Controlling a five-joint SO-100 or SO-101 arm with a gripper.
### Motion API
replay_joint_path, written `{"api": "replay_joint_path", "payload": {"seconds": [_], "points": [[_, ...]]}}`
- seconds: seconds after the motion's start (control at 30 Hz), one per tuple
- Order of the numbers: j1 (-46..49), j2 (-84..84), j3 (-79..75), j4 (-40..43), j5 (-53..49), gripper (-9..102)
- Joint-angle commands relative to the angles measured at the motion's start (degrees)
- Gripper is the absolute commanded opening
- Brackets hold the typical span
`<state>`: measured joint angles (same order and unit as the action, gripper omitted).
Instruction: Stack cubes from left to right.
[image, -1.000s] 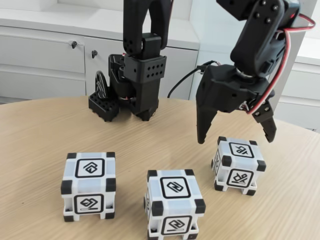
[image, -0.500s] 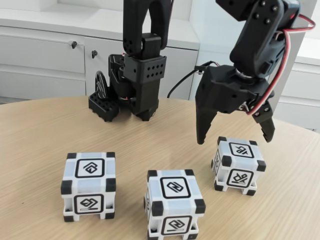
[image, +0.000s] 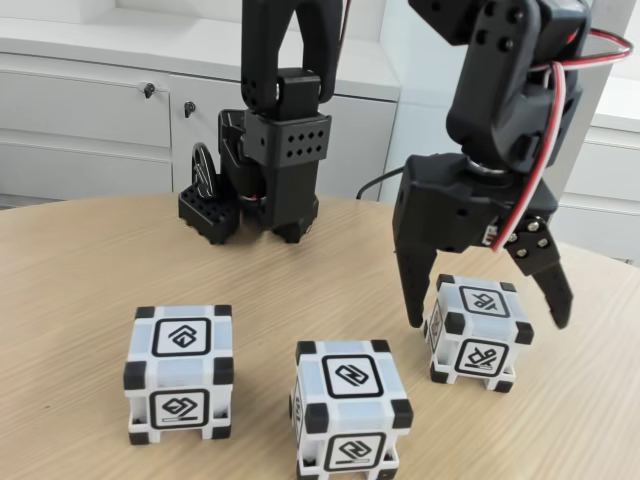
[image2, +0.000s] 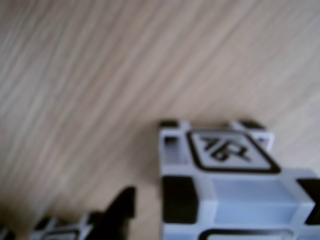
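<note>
Three white cubes with black corners stand apart on the wooden table (image: 80, 270) in the fixed view: a left cube (image: 180, 372), a middle cube (image: 349, 402) nearest the camera, and a right cube (image: 477, 331). My black gripper (image: 490, 322) is open, its two fingers straddling the right cube, one finger on each side at about the cube's upper half. No contact with the cube is visible. In the wrist view the right cube (image2: 235, 180) shows blurred and close, with one dark fingertip (image2: 122, 207) beside its left edge.
The arm's black base (image: 265, 170) stands at the back of the table, behind the cubes. White cabinets (image: 90, 110) run along the wall beyond. Red and white cables (image: 540, 150) hang by the wrist.
The gripper has dropped from above the right cube down around it, staying open. The cubes have not moved.
</note>
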<state>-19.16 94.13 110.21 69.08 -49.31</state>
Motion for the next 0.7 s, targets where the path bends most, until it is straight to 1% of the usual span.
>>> {"api": "replay_joint_path", "payload": {"seconds": [0.0,0.3,0.37,0.43,0.67], "points": [[0.62,0.18,-1.58,-0.35,0.09,32],[0.62,0.18,-1.58,-0.35,1.85,14],[0.62,0.18,-1.58,-0.35,2.29,9],[0.62,0.26,-1.58,-0.35,3.16,0],[0.62,1.93,-2.37,0.7,8.17,0]]}}
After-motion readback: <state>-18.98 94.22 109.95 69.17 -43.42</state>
